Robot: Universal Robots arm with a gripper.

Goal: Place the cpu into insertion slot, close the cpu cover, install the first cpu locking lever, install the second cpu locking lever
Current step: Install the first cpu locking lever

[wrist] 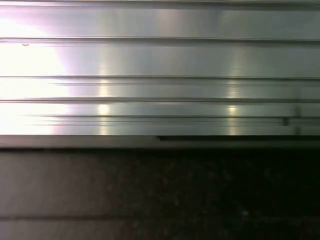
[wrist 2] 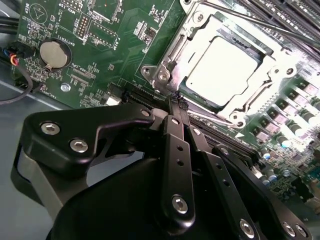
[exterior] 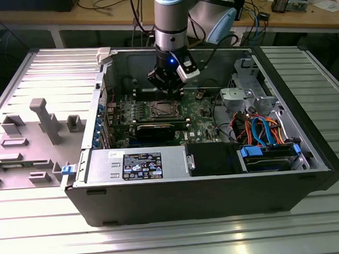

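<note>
Inside the open computer case (exterior: 98, 182), just above the green motherboard (wrist 2: 90, 65), the gripper (wrist 2: 176, 102) hangs with its two black fingers (wrist 2: 177, 150) pressed together, their tips meeting at the near edge of the insertion slot (wrist 2: 165, 75) and pinching nothing that I can make out. In the second wrist view the cpu (wrist 2: 222, 70) already lies seated in the socket, its pale metal top showing through the window of the cpu cover (wrist 2: 200, 30), which appears folded down flat around the chip. A thin locking lever (wrist 2: 240, 20) runs along the far side of the socket; whether it is latched I cannot tell. In the exterior view the gripper (exterior: 168, 87) stands over the socket (exterior: 163, 109) in the middle of the board, with the grey tray (exterior: 22, 146) of fixtures well apart on the exterior view's left.

By my judgement placing the chip and closing the cover are done, and the work stands at the levers. With closed tips so near the socket's edge, pressing a lever calls for a steady push down and sideways under its catch, keeping clear of the chip's top
</note>
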